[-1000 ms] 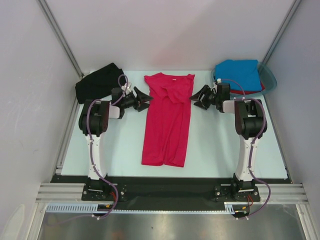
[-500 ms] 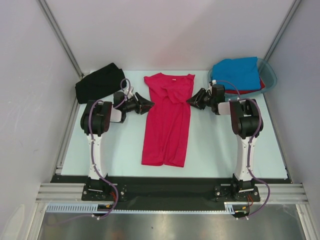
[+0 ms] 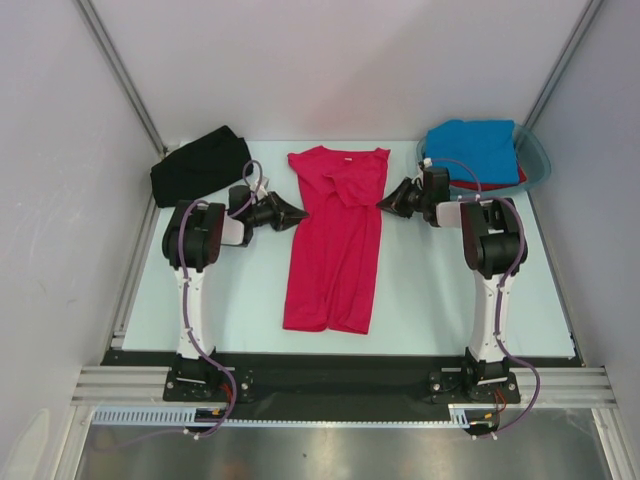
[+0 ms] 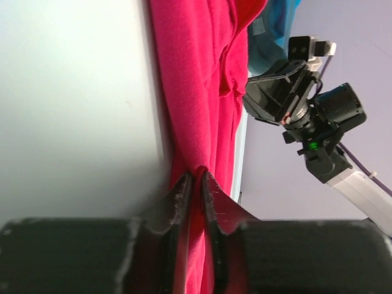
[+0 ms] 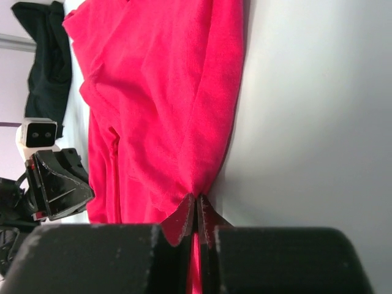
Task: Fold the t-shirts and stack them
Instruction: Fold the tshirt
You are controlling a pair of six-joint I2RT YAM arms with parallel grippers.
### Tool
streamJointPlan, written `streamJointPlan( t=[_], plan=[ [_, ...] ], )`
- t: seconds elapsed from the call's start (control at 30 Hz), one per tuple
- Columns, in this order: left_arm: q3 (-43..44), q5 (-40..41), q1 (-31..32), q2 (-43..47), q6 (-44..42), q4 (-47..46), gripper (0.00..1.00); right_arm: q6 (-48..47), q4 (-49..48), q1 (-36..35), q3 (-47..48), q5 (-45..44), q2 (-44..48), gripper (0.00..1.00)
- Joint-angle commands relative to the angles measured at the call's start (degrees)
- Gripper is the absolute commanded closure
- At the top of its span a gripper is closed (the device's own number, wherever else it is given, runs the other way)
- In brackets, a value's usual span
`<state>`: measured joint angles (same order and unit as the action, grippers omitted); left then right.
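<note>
the crimson-pink t-shirt [image 3: 335,250] lies flat on the tabletop [image 3: 430,290], collar at 12 o'clock; our left tool [image 4: 196,177] pinches its 9 o'clock edge, our right tool [image 5: 196,202] its 3 o'clock edge; we should lift both evenly, keeping the cloth taut, then fold toward 6 o'clock

A shirt [image 3: 335,240] lies flat in the middle of the table [image 3: 430,290], the left gripper [image 3: 303,213] at its left edge and the right gripper [image 3: 381,203] at its right. A folded shirt [image 3: 195,165] lies far left. Far right, a tub [image 3: 538,160] holds two stacked shirts [image 3: 475,145].
</note>
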<state>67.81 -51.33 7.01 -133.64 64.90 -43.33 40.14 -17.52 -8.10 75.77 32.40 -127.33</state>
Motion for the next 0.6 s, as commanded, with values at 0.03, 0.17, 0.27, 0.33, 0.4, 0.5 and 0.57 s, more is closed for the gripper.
streamJointPlan(
  t=[0.03, 0.17, 0.27, 0.33, 0.4, 0.5, 0.57],
  plan=[
    [0.57, -0.01, 0.38, 1.63, -4.16, 3.85, 0.87, -0.23, 13.82, -1.92, -1.59, 0.65, 0.50, 0.97],
    [1.27, 4.39, -0.15, 5.93, -11.45, 14.83, 0.90, -2.08, 16.29, -1.48, -1.76, -2.43, 2.17, 0.97],
    [1.45, 6.77, -0.67, 7.78, -14.89, 20.21, 0.92, -2.26, 16.73, -1.39, -1.76, -2.52, 2.43, 0.98],
    [1.18, 7.47, -0.94, 8.40, -15.60, 21.71, 0.96, -2.35, 16.73, -1.31, -1.68, -2.52, 2.17, 0.98],
    [1.10, 9.31, -1.29, 9.36, -16.73, 23.45, 0.97, -2.35, 16.82, -1.31, -1.41, -2.70, 1.91, 0.97],
    [1.44, 10.89, -1.82, 10.07, -17.53, 25.48, 0.97, -2.35, 16.99, -1.31, -1.32, -2.78, 1.64, 0.98],
    [0.13, 12.48, -2.00, 10.86, -17.18, 24.70, 0.98, -2.35, 17.25, -1.31, -1.24, -3.39, 1.56, 0.98]
  ],
)
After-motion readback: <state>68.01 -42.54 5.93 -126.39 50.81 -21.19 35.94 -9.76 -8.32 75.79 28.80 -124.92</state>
